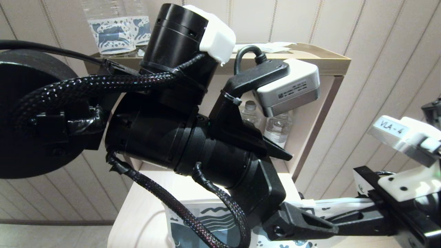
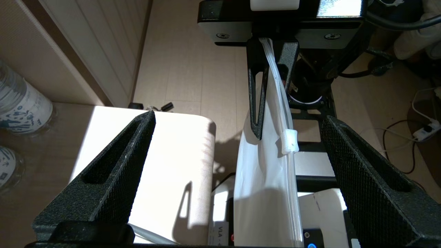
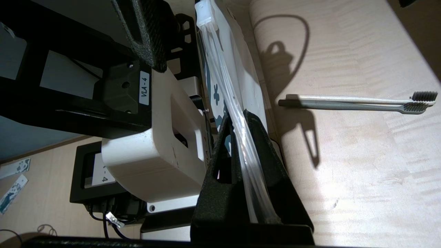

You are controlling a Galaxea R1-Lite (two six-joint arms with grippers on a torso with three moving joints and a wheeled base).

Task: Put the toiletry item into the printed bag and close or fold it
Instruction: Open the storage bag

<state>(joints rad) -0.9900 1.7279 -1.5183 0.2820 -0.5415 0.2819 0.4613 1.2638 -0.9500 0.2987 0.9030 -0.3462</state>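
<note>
White plastic printed in dark blue, the bag [image 1: 206,220] lay at about six o'clock in the head view, hanging off the front edge of the pale wooden table [image 1: 144,206] and largely hidden by the left arm. The left gripper [image 2: 237,144] hung over it with its fingers spread wide and nothing between them, framing the bag's zip edge at twelve o'clock. Further right, the right gripper [image 3: 237,165] was pressed together on that zip edge, holding the bag up. The two toothbrushes still lay flat on the table, well apart from the bag, at about two o'clock in the right wrist view, their long axes running three to nine o'clock with the bristles toward three. Judging from this, nothing was packed yet: insertion and closing remained.
</note>
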